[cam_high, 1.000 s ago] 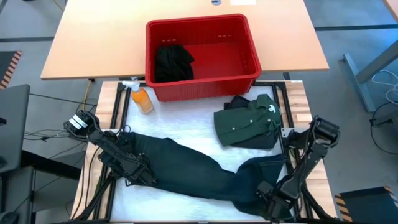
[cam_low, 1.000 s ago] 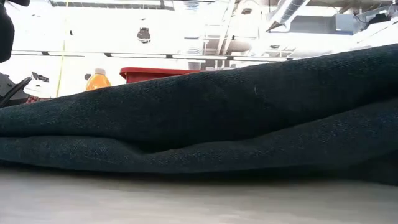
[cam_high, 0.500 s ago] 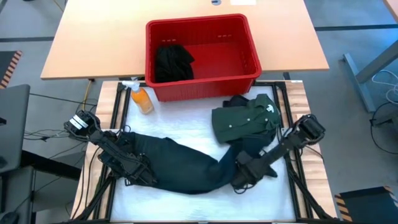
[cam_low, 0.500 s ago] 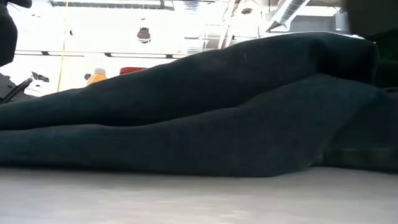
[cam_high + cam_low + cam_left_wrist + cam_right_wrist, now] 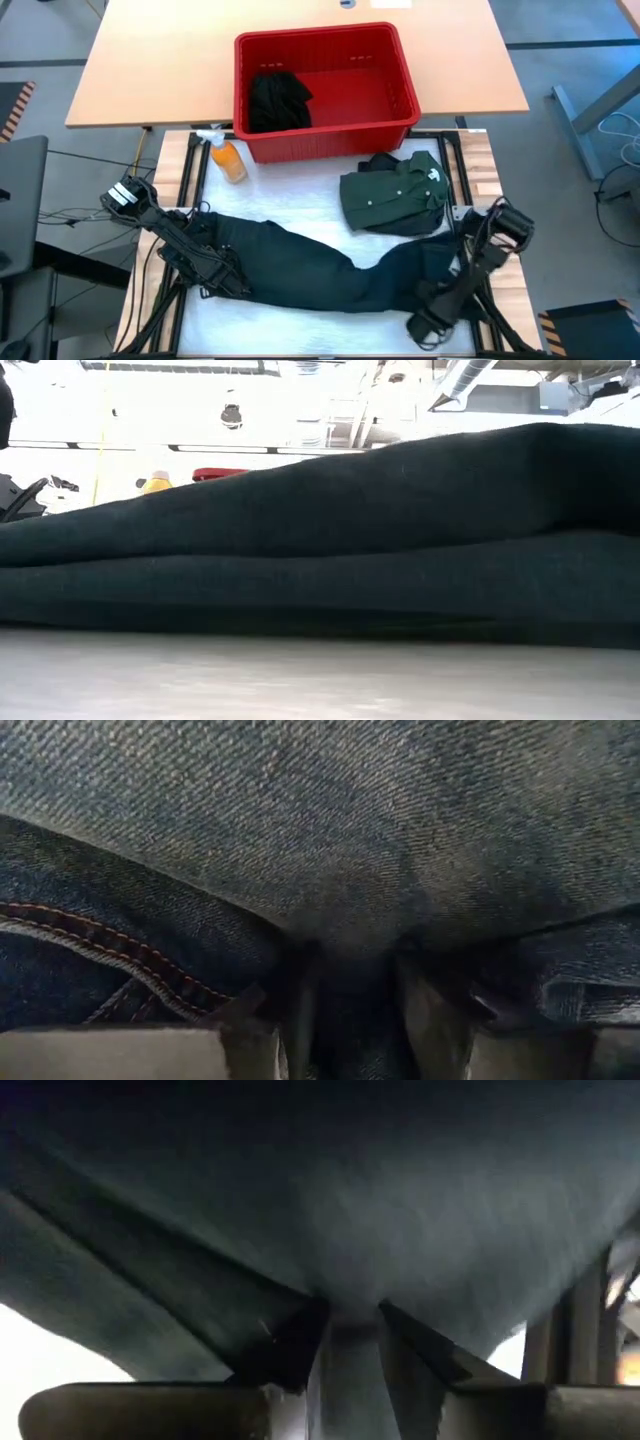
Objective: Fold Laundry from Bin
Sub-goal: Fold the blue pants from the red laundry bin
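Two pincers hold one garment between them: the jeans [image 5: 310, 270], a long dark denim piece stretched across the white pad of the near counter [image 5: 300, 205]. Its long axis runs side to side, dipping slightly toward the robot on the right. The left pincer [image 5: 222, 278] is clamped on the left end; in the left wrist view plain denim fills the gap between its fingers [image 5: 295, 1020], with an orange-stitched seam to the left. The right pincer [image 5: 432, 318] sits at the opposite end, near the front right corner, and the right wrist view shows cloth pinched between its fingers [image 5: 310, 1370], so it is gripping the jeans too.

Each arm is nearest its own end, so I judge the coming fold turns on carrying one end along that long axis toward the other; the right end looks freer, with slack cloth bunched just behind it.

Behind the jeans lies a folded green shirt [image 5: 392, 193], collar pointing away from the robot, close to the right end and likely to be brushed. The bin [image 5: 400, 115] stands farther back with a black garment [image 5: 275, 98] in its left half. An orange bottle [image 5: 228, 158] stands by the bin's front left corner.
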Robot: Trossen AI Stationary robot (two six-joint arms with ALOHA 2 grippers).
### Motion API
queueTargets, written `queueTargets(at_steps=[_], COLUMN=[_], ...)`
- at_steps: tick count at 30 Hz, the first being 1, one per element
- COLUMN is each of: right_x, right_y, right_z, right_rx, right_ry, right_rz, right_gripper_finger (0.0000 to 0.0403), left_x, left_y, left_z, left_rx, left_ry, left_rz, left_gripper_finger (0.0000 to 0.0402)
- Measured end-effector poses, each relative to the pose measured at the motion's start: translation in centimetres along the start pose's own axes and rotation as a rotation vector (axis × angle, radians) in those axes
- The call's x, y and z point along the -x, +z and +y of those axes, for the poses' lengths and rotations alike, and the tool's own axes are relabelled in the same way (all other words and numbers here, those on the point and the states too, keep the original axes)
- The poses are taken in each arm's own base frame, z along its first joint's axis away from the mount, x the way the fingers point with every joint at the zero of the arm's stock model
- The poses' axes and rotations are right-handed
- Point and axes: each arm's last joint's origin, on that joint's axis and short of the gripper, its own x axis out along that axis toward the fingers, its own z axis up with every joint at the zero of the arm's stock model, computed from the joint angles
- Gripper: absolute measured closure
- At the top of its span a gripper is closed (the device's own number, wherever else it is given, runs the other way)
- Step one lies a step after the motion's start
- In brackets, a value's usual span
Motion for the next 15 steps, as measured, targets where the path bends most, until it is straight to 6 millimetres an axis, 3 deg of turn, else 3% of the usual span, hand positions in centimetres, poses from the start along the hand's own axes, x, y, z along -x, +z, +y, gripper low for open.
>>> queueTargets(at_steps=[4,6,10,15], right_x=[-0.8,-0.3,3.0,8.5], right_y=[-2.5,-3.3,-4.8,-7.1], right_z=[0.1,0.2,-0.2,-3.3], right_rx=[-0.086,-0.149,-0.291,-0.468], right_ry=[-0.044,-0.04,0.025,0.126], right_rz=[0.051,0.019,-0.171,-0.469], right_gripper_finger=[0.0289,0.0289,0.0289,0.0289], left_x=[0.0,0.0,0.0,0.0], left_y=[0.0,0.0,0.0,0.0], left_z=[0.0,0.0,0.0,0.0], left_rx=[-0.005,-0.006,-0.009,-0.023], left_ry=[0.003,0.005,0.003,-0.007], left_rz=[-0.009,-0.014,-0.013,-0.001], left_gripper_finger=[0.0276,0.0276,0.0276,0.0276])
